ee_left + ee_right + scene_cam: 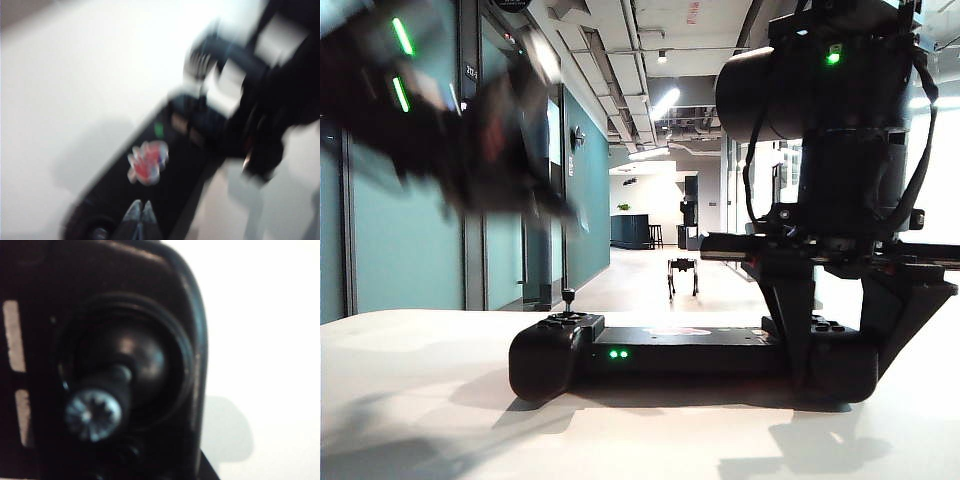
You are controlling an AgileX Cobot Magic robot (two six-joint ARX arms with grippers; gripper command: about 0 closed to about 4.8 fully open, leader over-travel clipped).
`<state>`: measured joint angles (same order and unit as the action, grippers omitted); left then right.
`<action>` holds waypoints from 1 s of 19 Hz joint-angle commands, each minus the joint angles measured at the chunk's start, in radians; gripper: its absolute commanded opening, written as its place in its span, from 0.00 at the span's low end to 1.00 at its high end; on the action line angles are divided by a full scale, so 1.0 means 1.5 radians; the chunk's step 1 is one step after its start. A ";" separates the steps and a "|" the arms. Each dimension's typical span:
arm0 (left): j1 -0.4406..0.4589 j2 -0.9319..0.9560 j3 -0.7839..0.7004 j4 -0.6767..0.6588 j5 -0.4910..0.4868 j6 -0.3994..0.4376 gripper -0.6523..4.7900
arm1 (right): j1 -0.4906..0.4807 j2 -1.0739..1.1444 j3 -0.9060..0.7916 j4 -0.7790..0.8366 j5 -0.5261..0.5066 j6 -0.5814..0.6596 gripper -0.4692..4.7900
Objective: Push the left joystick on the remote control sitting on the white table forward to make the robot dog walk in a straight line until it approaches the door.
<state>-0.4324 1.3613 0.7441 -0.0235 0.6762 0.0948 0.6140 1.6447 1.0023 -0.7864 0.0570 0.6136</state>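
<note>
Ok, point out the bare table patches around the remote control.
Free: the white table left of the remote control and the strip in front of it. Crowded: its right lobe, straddled by the right gripper. The blurred left gripper hangs above the left joystick.

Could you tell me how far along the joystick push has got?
Done: right gripper straddles the remote control's right lobe. In hand: left gripper, blurred, hangs above the left joystick. Left: pushing it; the robot dog stands down the corridor.
</note>
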 commanded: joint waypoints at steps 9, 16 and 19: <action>-0.001 -0.368 0.002 -0.147 -0.281 -0.126 0.11 | -0.001 0.000 -0.001 0.026 0.013 -0.009 0.31; -0.001 -0.461 0.002 -0.192 -0.281 -0.121 0.11 | -0.001 -0.038 0.000 -0.003 -0.001 -0.031 0.64; -0.001 -0.489 0.002 -0.212 -0.282 -0.121 0.11 | -0.001 -0.122 0.007 -0.039 0.000 -0.035 0.64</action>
<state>-0.4328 0.6392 0.7452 -0.3382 0.2569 -0.0868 0.6125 1.4948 1.0012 -0.8139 0.0586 0.5690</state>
